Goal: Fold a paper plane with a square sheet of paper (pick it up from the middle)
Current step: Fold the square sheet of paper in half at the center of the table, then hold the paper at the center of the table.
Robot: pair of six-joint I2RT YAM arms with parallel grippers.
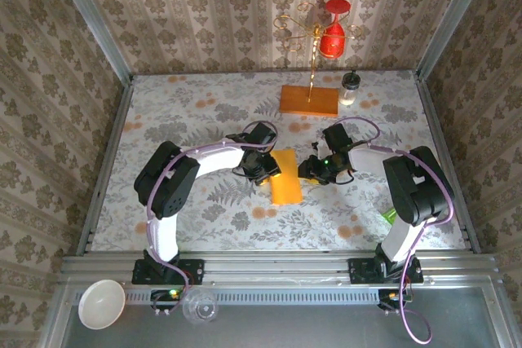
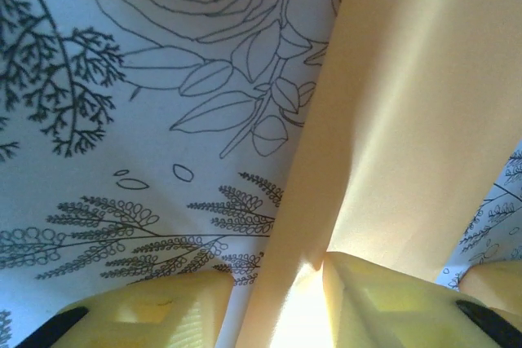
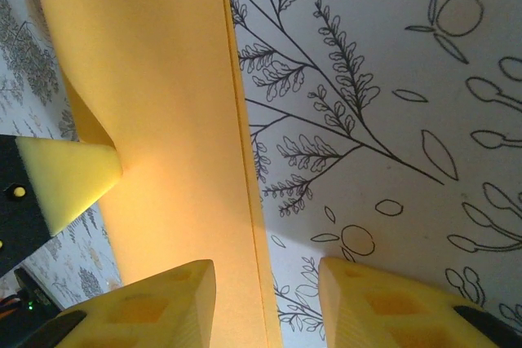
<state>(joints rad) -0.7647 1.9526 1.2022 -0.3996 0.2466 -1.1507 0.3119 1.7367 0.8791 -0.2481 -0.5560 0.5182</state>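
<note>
The paper [image 1: 285, 178], long axis top-to-bottom mid-frame, lies between left claw [image 1: 271, 170] and right claw [image 1: 304, 170], each parted astride one long edge.

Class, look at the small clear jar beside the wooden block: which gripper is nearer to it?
Right. The right gripper is at the orange paper's right edge, nearer the jar; the left gripper is at the paper's left edge, farther off.

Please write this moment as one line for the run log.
stage: mid-fold | paper: folded, on table | left gripper: open, astride paper edge | right gripper: open, astride paper edge
</note>
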